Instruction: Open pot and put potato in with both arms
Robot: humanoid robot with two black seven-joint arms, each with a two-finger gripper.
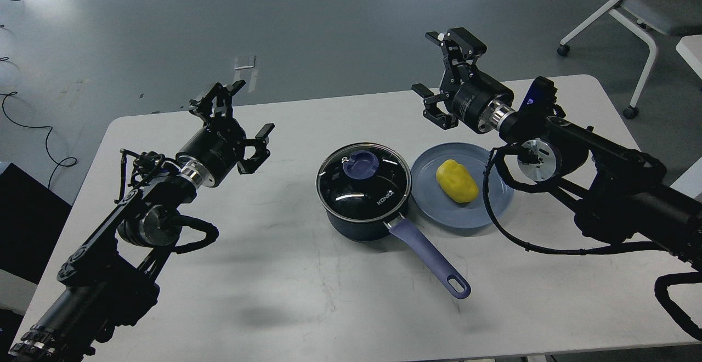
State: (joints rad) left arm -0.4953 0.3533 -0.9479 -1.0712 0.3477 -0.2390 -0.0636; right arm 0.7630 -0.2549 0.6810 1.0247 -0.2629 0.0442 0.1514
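Note:
The dark navy pot (359, 222) stands at the middle of the table, covered by a glass lid (384, 186) with a blue-purple knob (361, 163). Its lavender handle (430, 258) points toward the front right. The yellow potato (457, 181) lies on a flat blue plate (439, 211) just right of the pot. My left gripper (238, 123) hovers open to the left of the pot, holding nothing. My right gripper (447, 74) hangs open above the table behind the plate, also holding nothing.
The white table (274, 296) ends close behind both grippers. A white wheeled chair (630, 16) stands on the floor at the far right. Cables (33, 126) lie on the grey floor at the left.

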